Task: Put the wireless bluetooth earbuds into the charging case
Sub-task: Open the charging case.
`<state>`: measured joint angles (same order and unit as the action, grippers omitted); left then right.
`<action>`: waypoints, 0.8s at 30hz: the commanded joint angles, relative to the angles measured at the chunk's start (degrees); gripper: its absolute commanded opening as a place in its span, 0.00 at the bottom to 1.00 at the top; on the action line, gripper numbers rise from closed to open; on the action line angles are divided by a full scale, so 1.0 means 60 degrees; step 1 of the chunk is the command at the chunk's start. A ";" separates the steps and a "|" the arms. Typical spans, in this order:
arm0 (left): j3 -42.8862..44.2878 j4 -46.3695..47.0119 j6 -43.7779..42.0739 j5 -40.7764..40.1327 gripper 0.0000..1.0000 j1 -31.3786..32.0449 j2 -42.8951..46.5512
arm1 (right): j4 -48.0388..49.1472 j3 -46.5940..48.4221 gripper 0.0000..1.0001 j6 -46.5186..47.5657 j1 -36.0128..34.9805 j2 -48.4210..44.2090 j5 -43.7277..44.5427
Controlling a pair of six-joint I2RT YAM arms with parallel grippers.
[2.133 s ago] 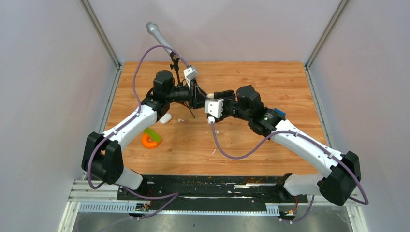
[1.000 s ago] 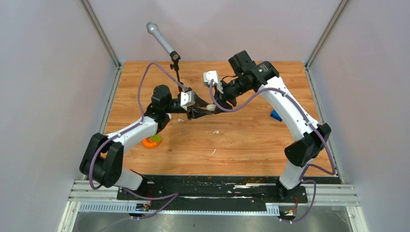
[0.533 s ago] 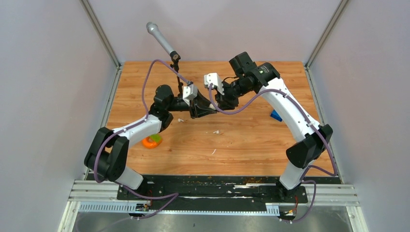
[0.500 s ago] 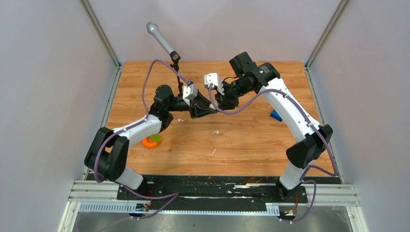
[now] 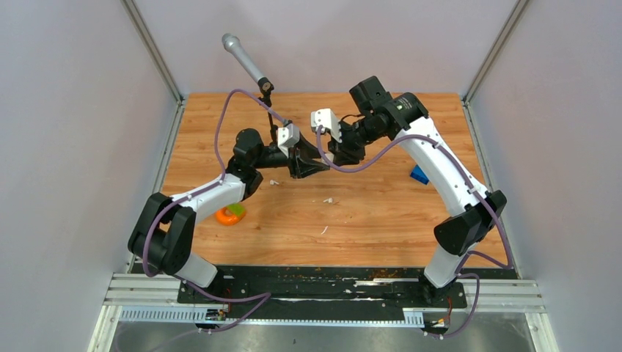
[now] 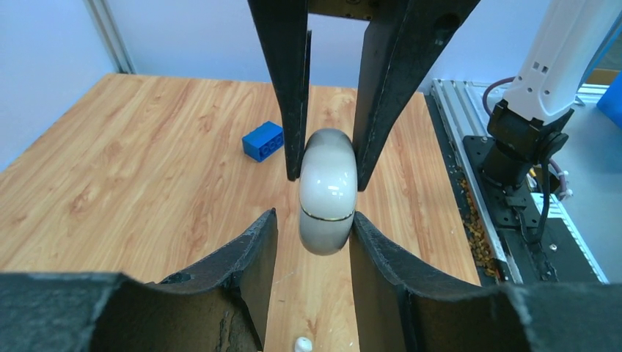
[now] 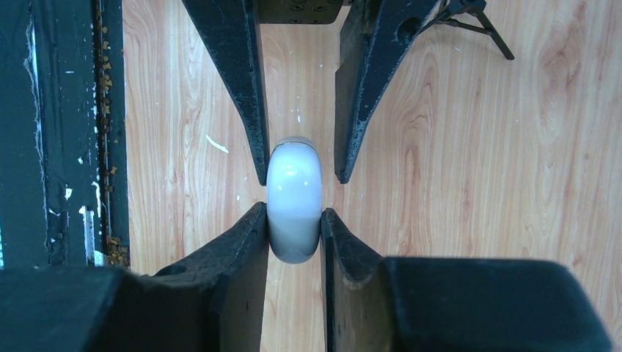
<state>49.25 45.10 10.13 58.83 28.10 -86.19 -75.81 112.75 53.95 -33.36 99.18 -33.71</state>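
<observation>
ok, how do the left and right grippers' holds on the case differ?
Right gripper pinches the charging case, both fingers touching; left gripper touches it on one side only, with a gap on the other. Right gripper stands narrower, left gripper wider. Both straddle the closed case from opposite ends.

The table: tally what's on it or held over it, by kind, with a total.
charging case: 1
earbuds: 2
white sliver: 1
blue block: 1
orange toy: 1
microphone stand: 1
Total: 7
</observation>
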 commanded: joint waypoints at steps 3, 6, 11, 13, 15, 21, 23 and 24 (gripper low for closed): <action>0.0339 0.0188 0.0032 0.0084 0.47 0.0030 -0.0054 | -0.0164 0.0811 0.06 -0.0368 -0.0061 0.0025 0.0033; 0.0387 0.0253 0.0157 0.0122 0.46 0.0034 -0.0126 | -0.0047 0.0747 0.06 -0.0465 -0.0073 0.0017 0.0073; 0.0482 0.0336 0.0381 0.0148 0.47 0.0035 -0.0209 | 0.0073 0.0706 0.06 -0.0567 -0.0069 0.0090 0.0236; 0.0540 0.0307 0.0402 0.0167 0.48 0.0034 -0.0238 | 0.0106 0.0707 0.06 -0.0586 -0.0065 0.0131 0.0378; 0.0610 0.0359 0.0519 0.0149 0.49 0.0034 -0.0313 | 0.0091 0.0706 0.06 -0.0602 -0.0078 0.0179 0.0460; 0.0722 0.0598 0.0903 0.0030 0.49 0.0034 -0.0477 | -0.0023 0.0764 0.07 -0.0593 -0.0098 0.0298 0.0339; 0.0748 0.0602 0.0896 0.0053 0.48 0.0048 -0.0524 | -0.0022 0.0811 0.07 -0.0599 -0.0094 0.0322 0.0338; 0.0755 0.0599 0.0885 0.0057 0.48 0.0049 -0.0524 | -0.0008 0.0845 0.07 -0.0612 -0.0094 0.0337 0.0345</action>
<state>51.51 46.24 14.13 59.22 28.10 -88.99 -76.25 115.26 51.03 -33.43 101.19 -31.31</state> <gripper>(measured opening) 0.486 0.277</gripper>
